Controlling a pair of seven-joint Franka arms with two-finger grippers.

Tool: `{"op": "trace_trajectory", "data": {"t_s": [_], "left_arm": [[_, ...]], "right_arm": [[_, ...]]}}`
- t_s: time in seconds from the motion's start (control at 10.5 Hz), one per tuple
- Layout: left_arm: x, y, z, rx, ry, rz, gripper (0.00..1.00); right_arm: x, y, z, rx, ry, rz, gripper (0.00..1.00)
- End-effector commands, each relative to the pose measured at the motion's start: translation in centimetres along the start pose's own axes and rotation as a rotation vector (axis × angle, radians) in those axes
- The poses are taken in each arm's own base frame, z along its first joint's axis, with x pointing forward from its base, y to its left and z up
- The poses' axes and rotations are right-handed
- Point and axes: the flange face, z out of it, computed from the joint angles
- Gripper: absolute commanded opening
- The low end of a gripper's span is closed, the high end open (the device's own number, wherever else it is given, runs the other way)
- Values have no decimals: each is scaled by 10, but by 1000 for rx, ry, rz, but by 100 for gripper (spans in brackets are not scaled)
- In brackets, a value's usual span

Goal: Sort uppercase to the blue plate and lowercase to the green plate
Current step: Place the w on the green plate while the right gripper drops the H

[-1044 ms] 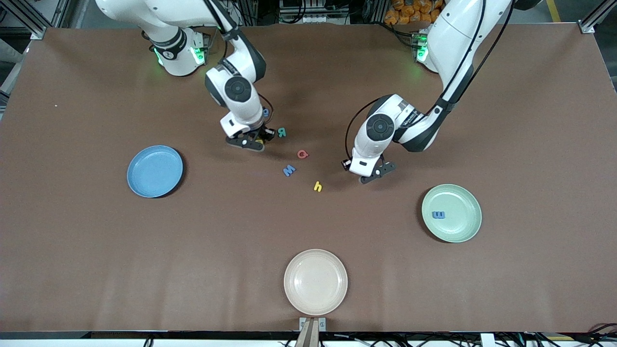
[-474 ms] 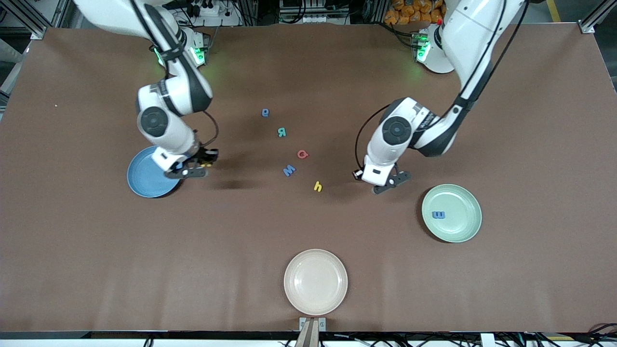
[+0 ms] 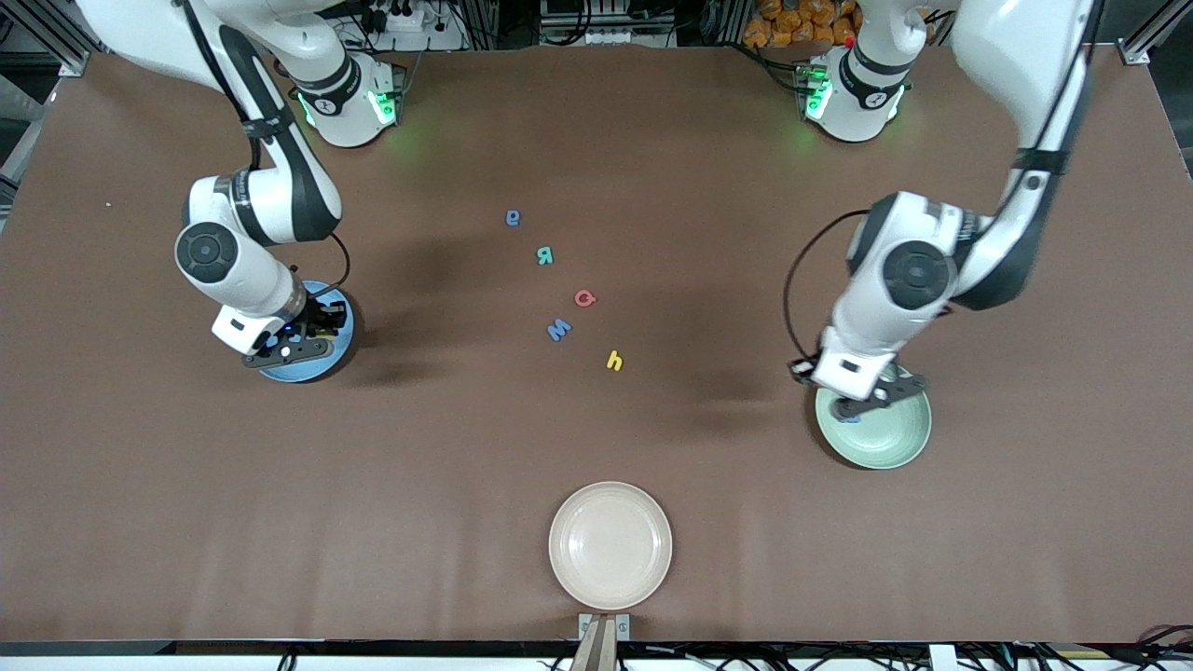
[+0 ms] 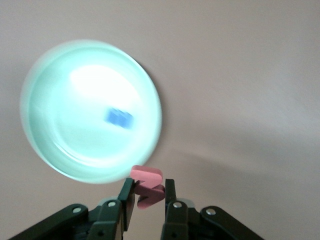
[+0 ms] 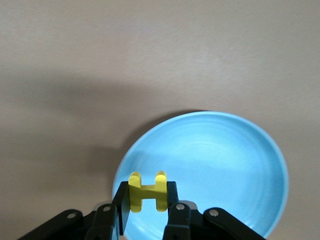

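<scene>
Both our arms have swung outward from the cluster of letters since the earlier frames: the right hand (image 3: pixel 296 347) now hangs over the blue plate (image 3: pixel 326 368), the left hand (image 3: pixel 871 399) over the green plate (image 3: pixel 895 443).

Our right hand is pinched on the yellow H (image 5: pixel 147 191), held above the blue plate's rim. Our left hand is pinched on the red w (image 4: pixel 147 186), at the edge of the green plate, where a blue m (image 4: pixel 120 118) already lies.

Each letter sits near a plate's rim, not its middle, so we judge that a release now could drop either one onto the counter (image 3: pixel 596 429) or bounce it off the lip.

Only the wrist views show the held letters; from the front camera the hands hide them. That camera alone shows what remains on the counter: the small blue letter (image 3: pixel 513 217), R (image 3: pixel 545 255), G (image 3: pixel 584 298), M (image 3: pixel 558 329), h (image 3: pixel 614 361), and a cream plate (image 3: pixel 610 545).
</scene>
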Motion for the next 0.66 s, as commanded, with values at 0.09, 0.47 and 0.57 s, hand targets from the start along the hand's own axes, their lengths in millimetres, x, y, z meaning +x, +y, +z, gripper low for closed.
{"op": "trace_trajectory", "data": {"t_s": [0.09,0.47,0.57], "left_arm": [[32,-65,21,63,-21,123,0],[39,-79,57,76,-35,133,100],[40,-78,52,73,-28,133,100]], "right_arm": [[3,32,20,-19,57,-41,15],[5,35,25,-16,81,-25,29],[6,35,26,-15,80,-17,44]]}}
